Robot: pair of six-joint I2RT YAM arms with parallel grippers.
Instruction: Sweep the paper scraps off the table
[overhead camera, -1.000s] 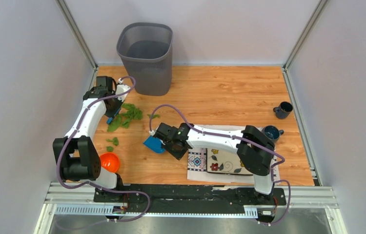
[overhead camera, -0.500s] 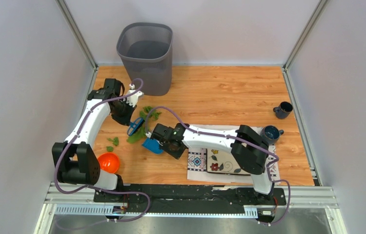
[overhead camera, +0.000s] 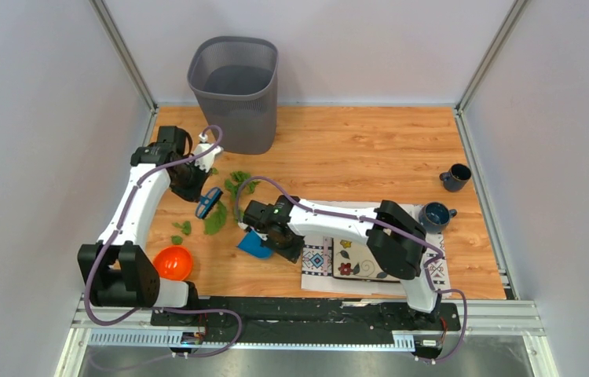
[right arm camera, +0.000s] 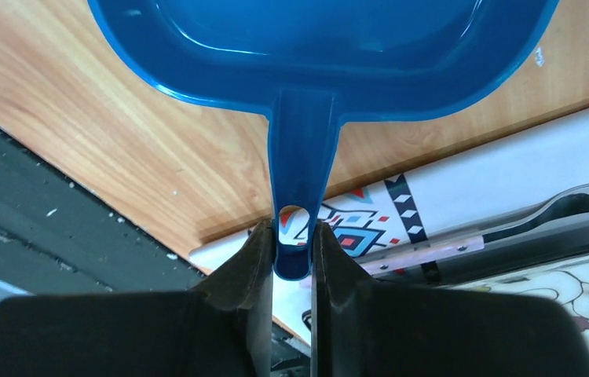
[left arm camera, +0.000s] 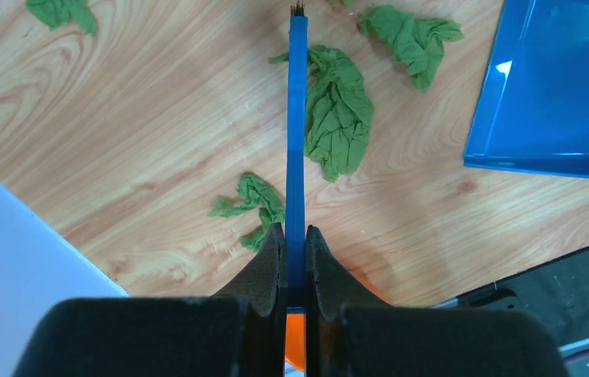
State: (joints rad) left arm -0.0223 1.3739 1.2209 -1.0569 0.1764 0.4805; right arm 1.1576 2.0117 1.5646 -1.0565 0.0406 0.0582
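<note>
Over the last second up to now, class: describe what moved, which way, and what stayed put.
The left gripper swept its brush rightward, pushing the paper scraps toward the dustpan; the right gripper drew the dustpan slightly nearer the bases. The bin, bowl and placemat stayed.

Placemat (overhead camera: 354, 263): white, patterned, laid flat; taken as landmark.
Waste bin (overhead camera: 234, 94): grey mesh, set well beyond the placemat, to its left.
Orange bowl (overhead camera: 174, 262): placed well left of the placemat.
Blue mug (overhead camera: 436, 214): set just beside its far right corner.
Dark mug (overhead camera: 456, 177): set beyond that corner, apart.
</note>
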